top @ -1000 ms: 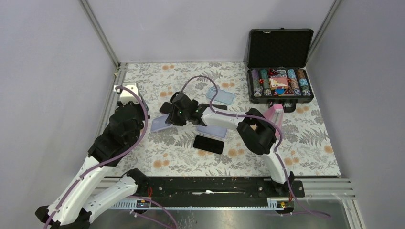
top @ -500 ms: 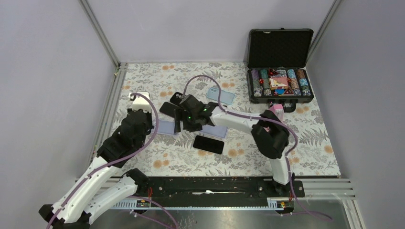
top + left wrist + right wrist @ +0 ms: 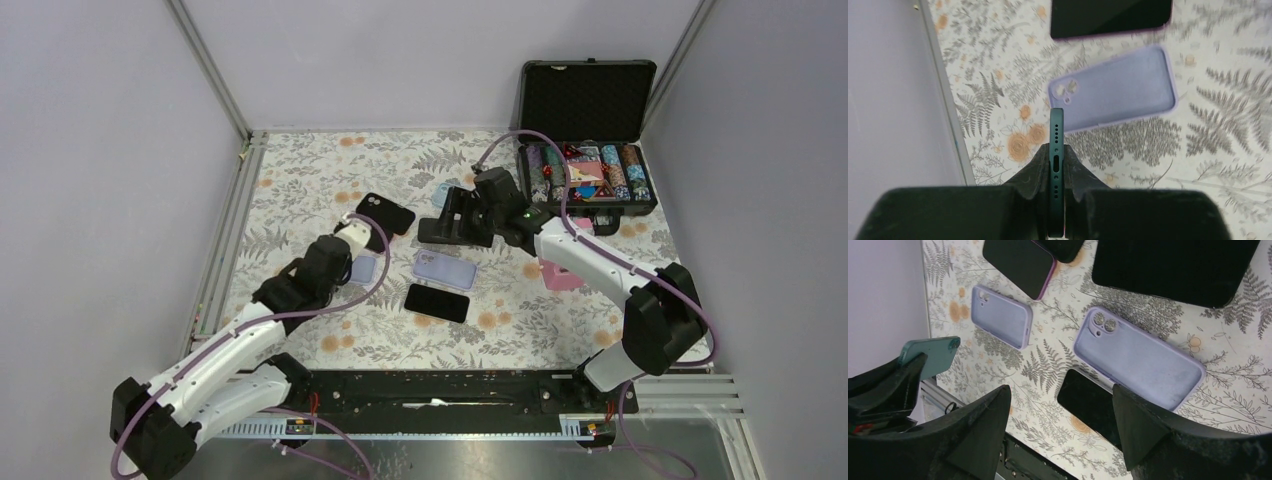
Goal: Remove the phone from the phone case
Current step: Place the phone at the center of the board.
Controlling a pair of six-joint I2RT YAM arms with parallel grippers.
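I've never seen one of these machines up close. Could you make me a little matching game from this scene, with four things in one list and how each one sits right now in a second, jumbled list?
Things:
1. green phone
2. lilac case
3. right claw
4. chip suitcase

States:
A. lid standing open
B. jaws wide apart, nothing between them
C. pinched on edge in the left claw
D. lying flat on the flowered table

Pairs: 1-C, 2-D, 3-B, 4-A
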